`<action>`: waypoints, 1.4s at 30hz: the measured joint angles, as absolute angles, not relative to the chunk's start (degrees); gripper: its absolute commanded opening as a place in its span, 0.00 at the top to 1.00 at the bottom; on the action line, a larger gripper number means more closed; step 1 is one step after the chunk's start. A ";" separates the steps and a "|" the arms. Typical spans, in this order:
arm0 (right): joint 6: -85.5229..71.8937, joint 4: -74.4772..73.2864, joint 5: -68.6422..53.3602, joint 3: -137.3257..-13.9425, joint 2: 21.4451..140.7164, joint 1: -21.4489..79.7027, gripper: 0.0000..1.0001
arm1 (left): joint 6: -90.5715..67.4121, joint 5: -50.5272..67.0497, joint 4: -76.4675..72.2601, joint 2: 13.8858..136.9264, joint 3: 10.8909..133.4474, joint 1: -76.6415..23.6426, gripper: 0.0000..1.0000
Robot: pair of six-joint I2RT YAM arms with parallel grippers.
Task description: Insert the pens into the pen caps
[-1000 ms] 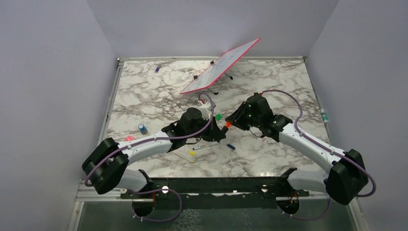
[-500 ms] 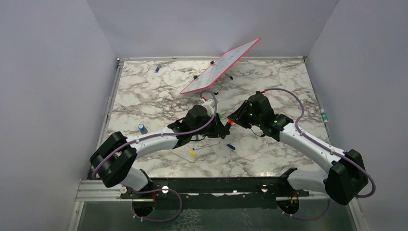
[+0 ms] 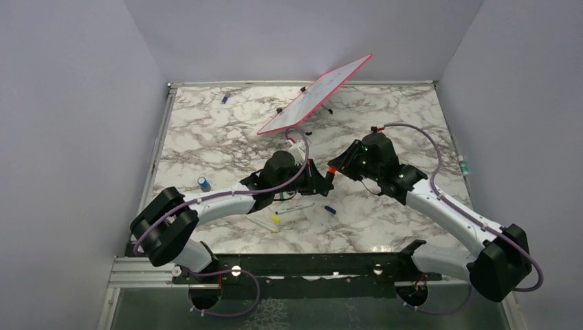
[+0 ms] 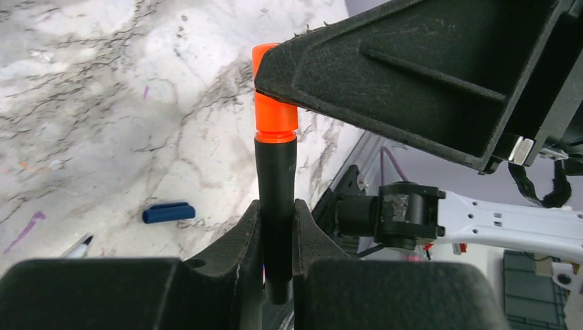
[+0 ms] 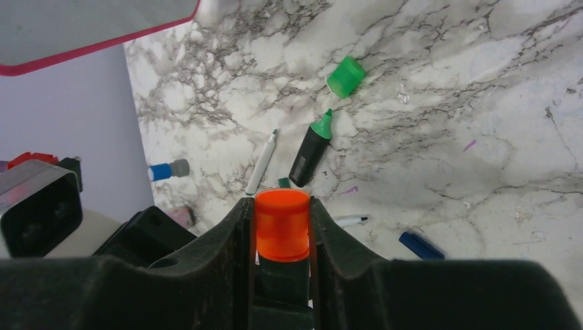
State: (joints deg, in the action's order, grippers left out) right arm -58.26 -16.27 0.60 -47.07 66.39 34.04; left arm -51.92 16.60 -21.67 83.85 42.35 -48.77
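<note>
Our left gripper (image 4: 278, 213) grips the black highlighter (image 4: 276, 175), our right gripper (image 5: 280, 206) the orange cap (image 5: 282, 225), seemingly seated on it; beyond the orange cap, green highlighter (image 5: 311, 149) and green cap (image 5: 345, 76) await

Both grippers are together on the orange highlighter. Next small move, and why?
Probably the right gripper opens and lets go. Its orange cap already sits in line on the black highlighter clamped in the left gripper, but whether it is fully seated cannot be told.

No legible text, labels or numbers. Whiteboard (image 3: 315, 96) at the far side carries faint marks, too small to read.
</note>
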 measured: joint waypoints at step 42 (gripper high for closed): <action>-47.59 -11.00 -10.48 -53.74 46.72 35.68 0.09 | -40.42 33.36 -33.76 69.49 41.98 -48.71 1.00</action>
State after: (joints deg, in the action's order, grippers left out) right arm -47.59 -11.00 -10.48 -53.74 46.72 35.68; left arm -40.42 33.36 -33.76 69.49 41.98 -48.71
